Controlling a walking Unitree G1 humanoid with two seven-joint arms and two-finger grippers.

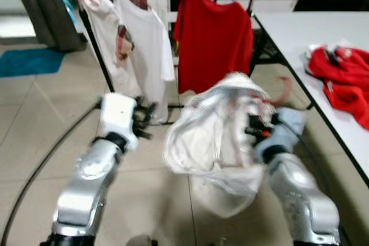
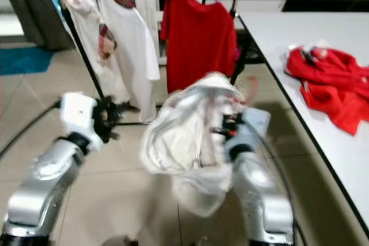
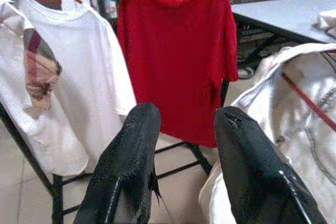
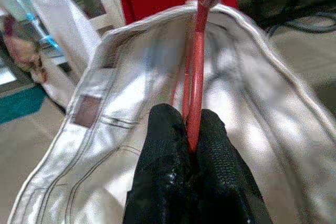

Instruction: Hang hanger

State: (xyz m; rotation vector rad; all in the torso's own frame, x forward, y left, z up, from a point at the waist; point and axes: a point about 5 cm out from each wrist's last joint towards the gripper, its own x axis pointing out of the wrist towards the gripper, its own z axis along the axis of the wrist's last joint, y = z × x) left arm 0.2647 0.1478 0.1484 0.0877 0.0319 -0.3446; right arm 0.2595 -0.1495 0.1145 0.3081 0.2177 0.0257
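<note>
Left claw (image 3: pixel 181 156): fingers spread with nothing between them, raised in front of the robot, pointing at the rack.
White shirts (image 1: pixel 141 44): hanging at the left end of the rack (image 1: pixel 95 50), a red shirt (image 1: pixel 213 38) beside them.
Hanger (image 4: pixel 198 61): red, pinched tight in the right claw (image 4: pixel 191 140), rising straight up out of the fingers.
White garment (image 1: pixel 216 136): draped on that hanger, bunched between the two arms.
Table (image 1: pixel 288 27): off to the right, red clothes (image 1: pixel 343 76) piled on it.
Risk: the garment looks loosely draped and could slide off; the thin hanger might twist in the pinch and miss the rail.
</note>
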